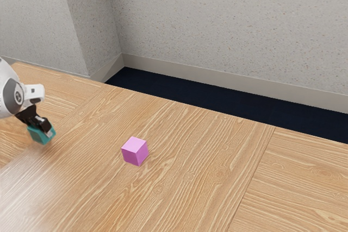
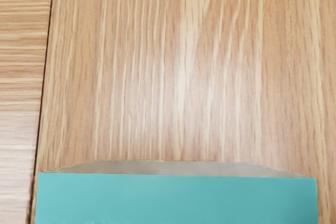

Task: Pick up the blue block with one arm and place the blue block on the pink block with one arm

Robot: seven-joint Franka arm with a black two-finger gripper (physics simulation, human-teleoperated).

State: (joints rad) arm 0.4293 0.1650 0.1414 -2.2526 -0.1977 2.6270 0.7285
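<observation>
Broadly, the wooden table (image 1: 217, 177) takes up the lower two thirds of the exterior view. A speckled grey wall (image 1: 228, 20) runs across the top, and a strip of dark floor (image 1: 228, 101) lies between wall and table edge. The arm (image 1: 11, 96) enters at the far left edge, with its white wrist showing at mid-height.

The pink block (image 1: 135, 151) sits flat on the table a little left of centre, alone, with one corner turned toward the camera. The blue block (image 1: 41, 134), which renders more teal than blue, is at the left edge, well apart from the pink one. It hangs tilted under the gripper (image 1: 37, 127), whose black fingers are clamped on it from two sides. In the wrist view the same block (image 2: 176, 200) sits right under the hand, with bare wood grain (image 2: 184, 77) beyond it.

The block looks like a small rigid cube with smooth flat faces, so it is probably light and will not deform. It could slip if pinched near an edge, so a hold on two opposite faces near their middles seems soundest, and that is roughly where the fingers appear to be. Nothing stands on the table between the two blocks. The pink top is a small target, though, and the tilt would likely need levelling before release.
</observation>
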